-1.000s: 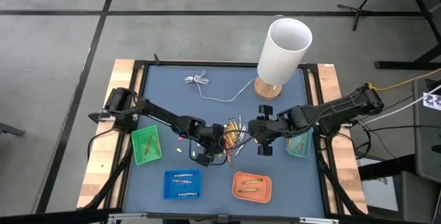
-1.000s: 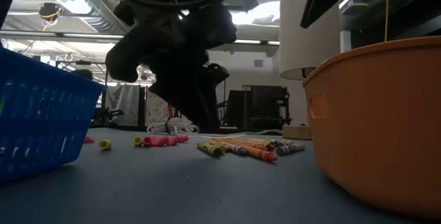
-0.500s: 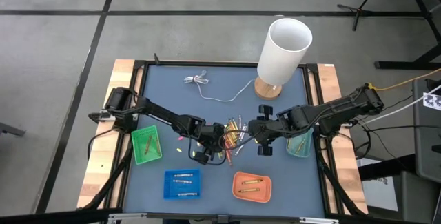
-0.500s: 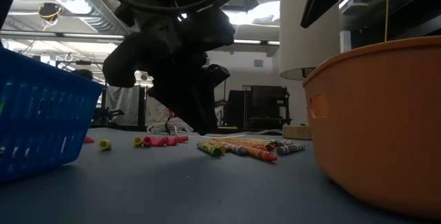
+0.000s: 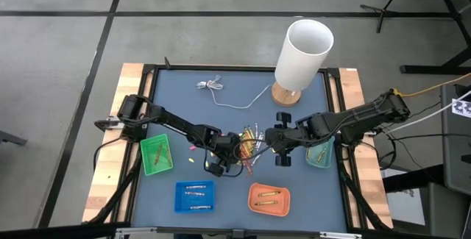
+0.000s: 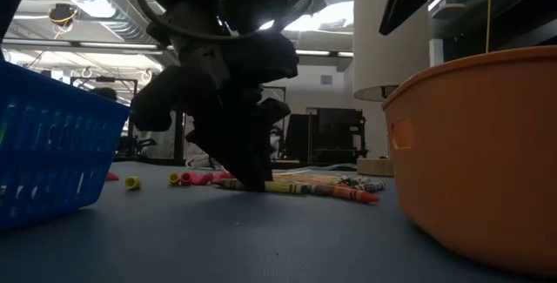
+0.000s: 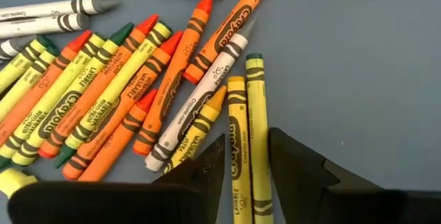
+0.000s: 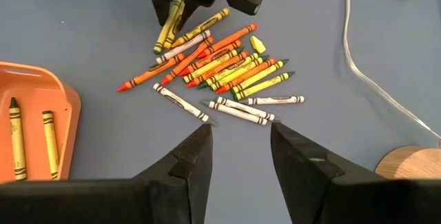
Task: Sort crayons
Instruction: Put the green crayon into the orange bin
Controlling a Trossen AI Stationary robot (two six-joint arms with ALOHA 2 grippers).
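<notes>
- We see the crayons [image 5: 252, 149] lying in a loose pile in the middle of the flat blue-grey table [image 5: 228, 114]. They are thin round sticks with paper wrappers and pointed waxy tips, in orange, yellow, yellow-green and white.
- The left gripper [image 7: 246, 156] is low over the near edge of this pile. Its two dark, wedge-shaped fingers stand a little apart, and two yellow crayons [image 7: 247, 138] lie side by side in the gap between them. We cannot tell if the fingers really press on them.
- The right gripper [image 8: 239, 133] hovers on the other side of the pile, near some white crayons [image 8: 241, 110]. Its jaws are partly open and it holds nothing.
- The orange tray [image 5: 252, 192] is smooth plastic with rounded corners, and it has a few crayons inside. In the right wrist view two of these look yellow.
- The blue tray [image 5: 179, 190] is a rectangle with ribbed walls. Three pale crayons lie in it.
- The green tray [image 5: 146, 153] is beside the left arm and has one reddish stick inside.
- A teal tray [image 5: 327, 157] lies under the right arm.
- A tall white cylinder [image 5: 303, 54] stands on a round wooden base [image 5: 280, 95], with a thin white cable [image 5: 228, 98] curving over the table from it.
- Some small pink and yellow pieces [image 6: 202, 178] lie apart from the pile.
</notes>
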